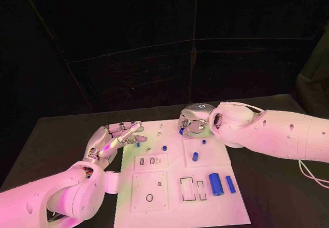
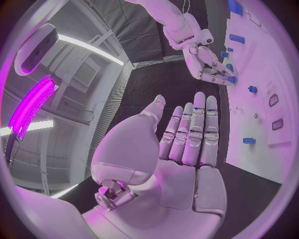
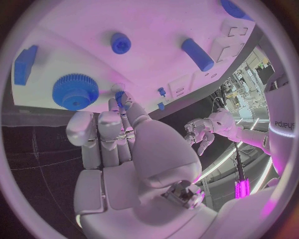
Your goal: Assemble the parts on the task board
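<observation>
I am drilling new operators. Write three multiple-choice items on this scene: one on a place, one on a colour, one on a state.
1. The right hand is
A. over the far edge of the task board
B. at the board's near edge
C. off the table

2. The large cylinder lying at the board's near right is
A. red
B. yellow
C. blue

3. The left hand is
A. gripping a cylinder
B. open, holding nothing
C. pressed flat on the board

Key: 1 A, the head view shows it at the far edge. 2 C, it matches the other blue parts. 3 B, the left wrist view shows a bare palm and straight fingers.
</observation>
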Motion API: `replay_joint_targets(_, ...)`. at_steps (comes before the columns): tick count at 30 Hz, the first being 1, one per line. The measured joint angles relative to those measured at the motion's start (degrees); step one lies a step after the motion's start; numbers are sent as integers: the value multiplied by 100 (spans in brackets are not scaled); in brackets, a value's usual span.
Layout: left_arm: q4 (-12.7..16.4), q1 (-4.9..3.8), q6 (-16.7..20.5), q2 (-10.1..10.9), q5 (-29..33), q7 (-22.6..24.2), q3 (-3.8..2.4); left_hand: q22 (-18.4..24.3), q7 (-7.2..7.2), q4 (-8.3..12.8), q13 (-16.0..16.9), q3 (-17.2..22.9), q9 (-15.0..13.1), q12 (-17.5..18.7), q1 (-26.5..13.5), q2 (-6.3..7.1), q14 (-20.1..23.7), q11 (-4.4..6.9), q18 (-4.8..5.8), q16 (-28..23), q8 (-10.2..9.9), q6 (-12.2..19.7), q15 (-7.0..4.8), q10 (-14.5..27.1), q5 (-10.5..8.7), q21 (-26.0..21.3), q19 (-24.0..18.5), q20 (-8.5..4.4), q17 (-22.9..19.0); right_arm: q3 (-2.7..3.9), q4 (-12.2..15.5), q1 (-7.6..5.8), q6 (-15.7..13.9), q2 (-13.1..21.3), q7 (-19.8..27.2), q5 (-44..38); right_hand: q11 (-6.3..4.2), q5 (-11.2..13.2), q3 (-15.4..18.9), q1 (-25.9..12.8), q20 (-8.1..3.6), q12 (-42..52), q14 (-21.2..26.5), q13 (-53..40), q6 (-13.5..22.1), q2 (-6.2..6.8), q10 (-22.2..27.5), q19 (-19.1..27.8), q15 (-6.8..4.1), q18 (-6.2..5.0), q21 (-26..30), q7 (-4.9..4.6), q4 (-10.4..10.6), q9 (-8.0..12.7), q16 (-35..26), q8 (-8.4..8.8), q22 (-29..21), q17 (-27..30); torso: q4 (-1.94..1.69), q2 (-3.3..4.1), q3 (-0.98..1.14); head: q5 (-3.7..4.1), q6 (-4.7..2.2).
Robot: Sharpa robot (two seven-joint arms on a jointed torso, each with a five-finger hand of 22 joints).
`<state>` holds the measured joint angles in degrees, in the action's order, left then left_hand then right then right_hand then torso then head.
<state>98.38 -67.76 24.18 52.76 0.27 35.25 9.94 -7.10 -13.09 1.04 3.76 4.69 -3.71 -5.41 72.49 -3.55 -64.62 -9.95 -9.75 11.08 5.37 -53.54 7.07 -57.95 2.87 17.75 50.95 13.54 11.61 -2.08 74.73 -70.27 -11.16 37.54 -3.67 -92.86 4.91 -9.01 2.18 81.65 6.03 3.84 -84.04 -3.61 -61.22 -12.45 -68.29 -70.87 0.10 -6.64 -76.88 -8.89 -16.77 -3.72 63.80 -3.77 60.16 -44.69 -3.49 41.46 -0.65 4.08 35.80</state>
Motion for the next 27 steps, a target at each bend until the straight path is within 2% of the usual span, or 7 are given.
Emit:
replay_joint_targets(3, -6, -1, -1, 0, 0, -2, 0, 0, 0, 0, 0, 0, 0, 0, 0, 0, 0, 0, 0, 0, 0, 0, 0, 0, 0, 0, 0, 0, 0, 78, 33, 3, -241, -17, -4, 35, 0, 3, -94, 0, 0, -8, 0, 1, 0, 0, 0, 0, 0, 0, -24, 0, 0, 0, 35, 0, 19, -2, -1, 5, -4, 0, -22)
replay_joint_targets(6, -8, -1, -6, -1, 0, -4, 0, 0, 0, 0, 0, 0, 0, 21, 0, 0, 0, 0, 0, 0, 0, 0, 0, 0, 0, 0, 0, 0, 0, 114, -47, -4, -421, -131, -23, 77, 1, 4, -282, -62, 0, -10, 0, 1, 1, 62, 1, 0, 0, 0, -46, 0, 2, 0, 36, 1, 39, 30, -5, 13, -4, 0, -41)
replay_joint_targets(14, -25, -4, -19, -21, 0, -10, 0, -1, 0, 16, 0, 16, 0, 21, 0, 0, 0, 0, 0, -27, -25, 0, 0, 0, 0, 0, 17, -17, 5, 139, -465, -6, -675, -534, -68, 180, 33, -55, -892, -310, 22, -10, 22, 0, 20, 310, 33, 23, 21, -1, -100, -23, 10, -1, 124, 1, 97, 55, -24, 31, -10, -8, -49)
replay_joint_targets(17, -32, -15, -23, -30, 0, -12, 0, -1, 0, 16, 1, 16, 0, 21, 0, 0, 0, 0, 0, -27, -25, 0, 0, 0, 0, 0, 17, -16, 5, 142, -607, -12, -722, -694, -70, 205, 33, -80, -1241, -457, 22, -10, 42, -1, 8, 457, 33, 22, 42, -1, -133, -34, 38, -1, 154, 1, 110, 60, -30, 41, -14, -9, -48)
replay_joint_targets(18, -38, -16, -24, -36, 0, -12, 0, -1, 0, 16, 1, 16, 0, 21, 0, 0, 0, 0, 0, -27, -25, 0, 0, 0, 0, 0, 17, -16, 5, 143, -648, -14, -729, -739, -70, 211, 33, -81, -1502, -566, 22, -10, 42, -2, 6, 566, 33, 23, 42, -1, -133, -36, 45, -1, 188, 1, 122, 74, -32, 44, -17, -9, -48)
replay_joint_targets(20, -41, -17, -27, -44, 0, -14, 0, -1, 0, 16, 1, 16, 0, 21, 0, 0, 0, 0, 0, -27, -25, 0, 0, 0, 0, 0, 17, -16, 5, 144, -709, -17, -734, -812, -69, 220, 33, -85, -1694, -646, 22, -10, 42, -3, 5, 646, 33, 23, 42, -1, -133, -38, 48, -2, 208, 1, 129, 79, -36, 51, -20, -9, -41)
replay_joint_targets(27, -37, -31, -37, -50, 0, -20, 0, -1, 0, 16, 1, 16, 0, 21, 0, 0, 0, 0, 0, -27, -25, 0, 0, 0, 0, 0, 17, -16, 4, 144, -945, -18, -701, -1046, -65, 243, 33, -86, -1919, -756, 22, -9, 42, -5, 4, 756, 33, 22, 42, -2, -156, -38, 104, -2, 208, 1, 134, 111, -46, 79, -25, -12, -47)
